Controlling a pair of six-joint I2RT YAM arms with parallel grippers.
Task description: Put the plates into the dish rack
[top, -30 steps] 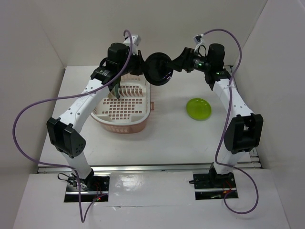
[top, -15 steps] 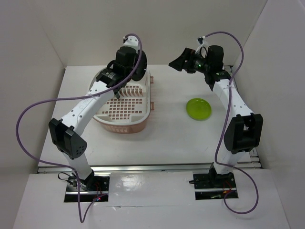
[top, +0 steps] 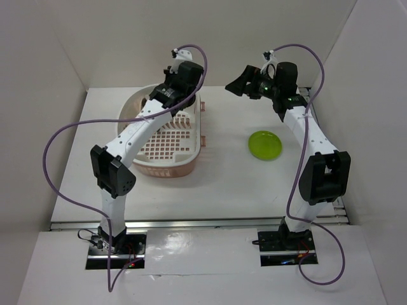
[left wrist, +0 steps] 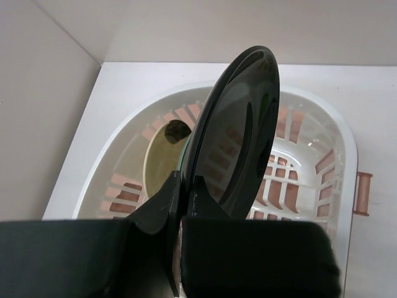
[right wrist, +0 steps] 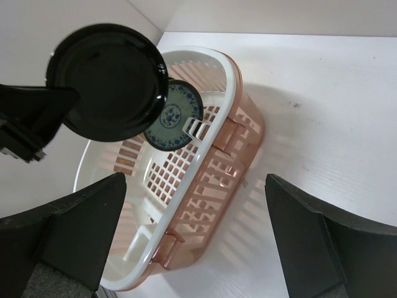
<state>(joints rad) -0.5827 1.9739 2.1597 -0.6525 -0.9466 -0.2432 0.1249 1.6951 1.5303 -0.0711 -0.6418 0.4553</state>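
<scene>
Left fingers (left wrist: 155,214): they pinch the lower rim of the black plate (left wrist: 239,130) and hold it on its edge, a little tilted.
Black plate: it hangs above the far end of the dish rack (right wrist: 217,118), not yet set inside.
Already in the rack: the cream plate (left wrist: 162,155) and the blue-green plate (right wrist: 173,118) stand at this same end, just beside the black one.
Right fingers (right wrist: 80,230): they are spread wide and hold nothing, raised over the counter (top: 222,184) to the right of the rack.
Lime green plate (top: 265,145): it lies flat on the counter, well apart from the rack.
Risk of slipping: we judge the grip thin, only on the rim, and the plate is glossy, so it can turn or slide out during the lowering.
Risk of collision: if the plate comes down too near its neighbours, it can knock them over or chip them.
Risk of bad landing: if it is released too high or too tilted, we think it falls flat on the lattice instead of standing.
</scene>
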